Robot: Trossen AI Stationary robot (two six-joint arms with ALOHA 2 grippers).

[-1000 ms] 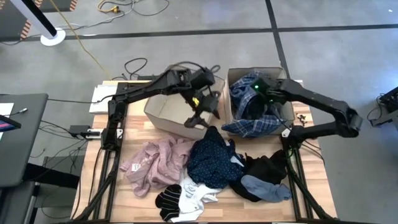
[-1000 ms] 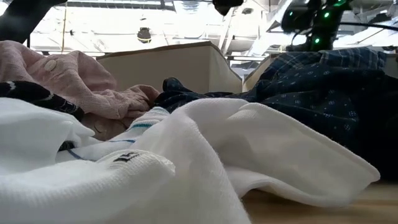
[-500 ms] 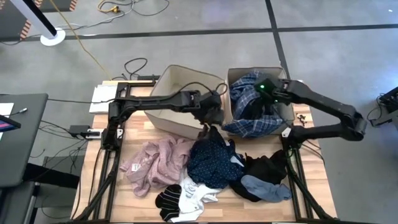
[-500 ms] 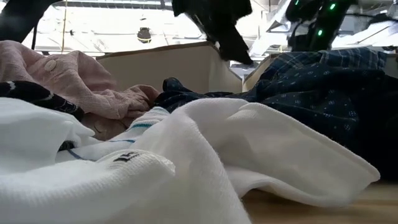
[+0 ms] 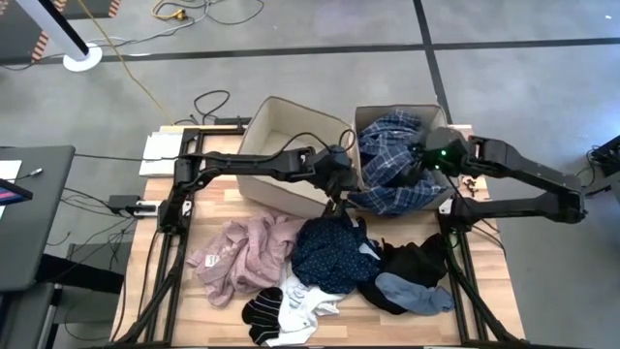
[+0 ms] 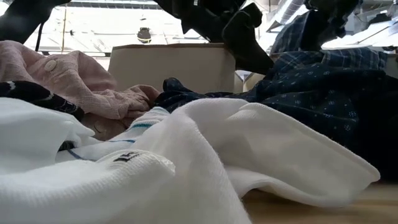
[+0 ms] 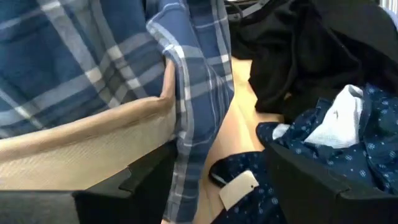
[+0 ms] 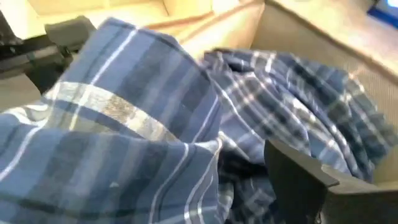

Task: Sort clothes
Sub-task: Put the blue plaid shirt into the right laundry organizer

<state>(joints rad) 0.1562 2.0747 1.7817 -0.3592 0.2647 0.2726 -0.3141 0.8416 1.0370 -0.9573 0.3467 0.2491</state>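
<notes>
Plaid shirt (image 5: 392, 160) now lies heaped in the right-hand beige bin (image 5: 431, 111), one tail spilling over the bin's near wall onto the worktop (image 5: 208, 301). A second ago the right pincer (image 5: 418, 163) was clamped on this shirt inside the bin; since then its jaws have spread and the arm has drawn back toward its own side. We read that as the shirt released: one garment sorted.

Right pincer: open, holding nothing, just above the shirt's outer edge; in its wrist view the plaid cloth fills the space ahead of the fingers (image 8: 298, 174).

Left pincer (image 5: 339, 189): it has swung from over the left bin (image 5: 281, 116) down to the gap between the two bins. Jaws apart, nothing between them. The hanging shirt tail lies just ahead of it, touching the bin wall; the dark blue dotted garment (image 5: 329, 247) lies immediately beyond and below.

Remaining pile sits farther out from both pincers: pink top (image 5: 247, 252), black pieces (image 5: 412, 262), light blue piece (image 5: 417, 293), striped socks (image 5: 266, 312). Most of the sorting is not yet done.

We judge the dotted garment or the shirt tail the likeliest next target.
</notes>
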